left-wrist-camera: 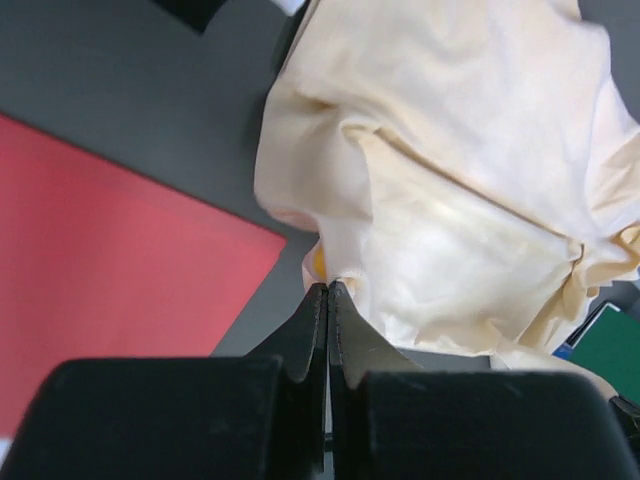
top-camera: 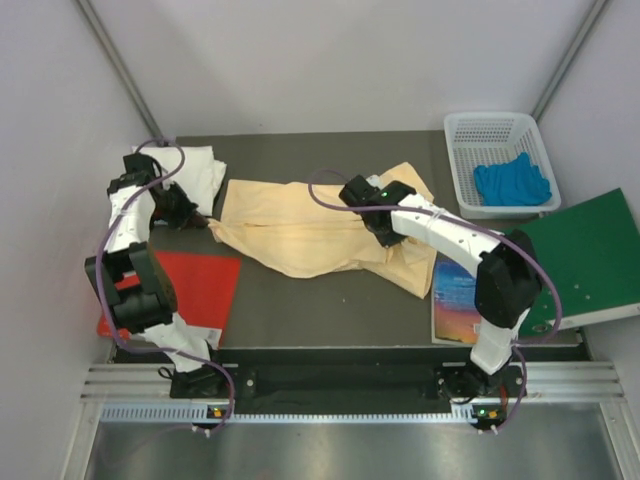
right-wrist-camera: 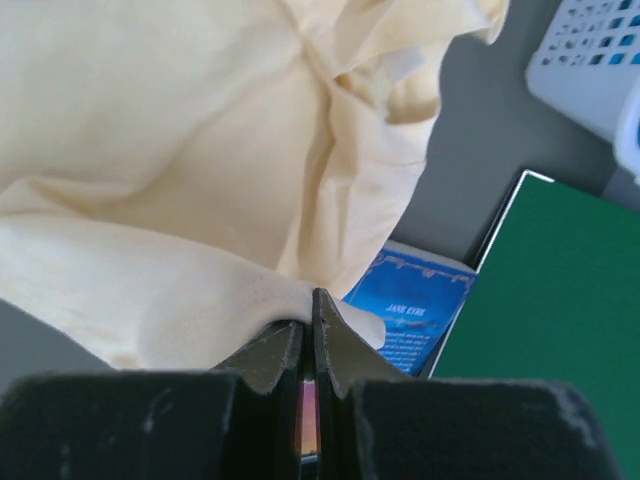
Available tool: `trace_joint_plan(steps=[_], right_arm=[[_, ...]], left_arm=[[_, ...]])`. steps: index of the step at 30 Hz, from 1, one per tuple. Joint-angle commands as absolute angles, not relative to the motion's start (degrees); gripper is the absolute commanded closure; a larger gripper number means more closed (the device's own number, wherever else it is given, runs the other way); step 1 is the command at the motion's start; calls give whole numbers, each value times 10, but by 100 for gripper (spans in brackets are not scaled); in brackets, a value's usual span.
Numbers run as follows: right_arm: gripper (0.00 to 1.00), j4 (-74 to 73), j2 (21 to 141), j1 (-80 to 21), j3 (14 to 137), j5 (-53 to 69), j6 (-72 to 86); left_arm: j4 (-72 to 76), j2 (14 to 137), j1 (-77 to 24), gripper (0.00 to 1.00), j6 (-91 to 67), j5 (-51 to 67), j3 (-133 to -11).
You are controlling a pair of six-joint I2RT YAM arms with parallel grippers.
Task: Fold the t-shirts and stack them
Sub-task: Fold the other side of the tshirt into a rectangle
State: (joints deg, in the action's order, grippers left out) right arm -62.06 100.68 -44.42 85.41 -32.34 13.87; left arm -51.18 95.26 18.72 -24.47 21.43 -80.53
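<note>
Between my left fingers (left-wrist-camera: 328,292) and my right fingers (right-wrist-camera: 312,300), both pinching its edges, the peach t-shirt (top-camera: 300,235) lies rumpled across the worktop (top-camera: 330,300). If either thin pinch slips, the fold skews.

Table: we are looking at a dark grey flat table (top-camera: 300,305).
Middle: a pale peach-yellow cloth t-shirt (top-camera: 300,225) is lying rumpled.
Far left: a white cloth t-shirt (top-camera: 205,170) is lying folded.
Near left: a flat red folder (top-camera: 205,285) is lying.
Right: a white plastic mesh basket (top-camera: 455,160), a blue book (top-camera: 455,290) and a flat green folder (top-camera: 590,260) are resting.

Two t-shirts (peach t-shirt (top-camera: 300,235), white t-shirt (top-camera: 203,170)), one red folder (top-camera: 205,285), one green folder (top-camera: 590,255), one blue book (top-camera: 455,290), one basket (top-camera: 488,120).
</note>
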Motion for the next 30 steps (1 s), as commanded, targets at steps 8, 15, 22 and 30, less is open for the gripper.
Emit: trace_joint_plan(steps=[8, 15, 22, 30], right_arm=[[100, -547, 1117, -330, 1015, -377, 46], [100, -517, 1178, -306, 1109, -389, 20], [100, -491, 1237, -295, 1181, -389, -13], [100, -440, 1262, -278, 1184, -400, -31]], left_arm=[[-468, 1114, 185, 100, -281, 270, -957], [-478, 1198, 171, 100, -279, 273, -1034], [-493, 1289, 148, 100, -279, 274, -1121], [-523, 1330, 122, 1, -257, 231, -1192]])
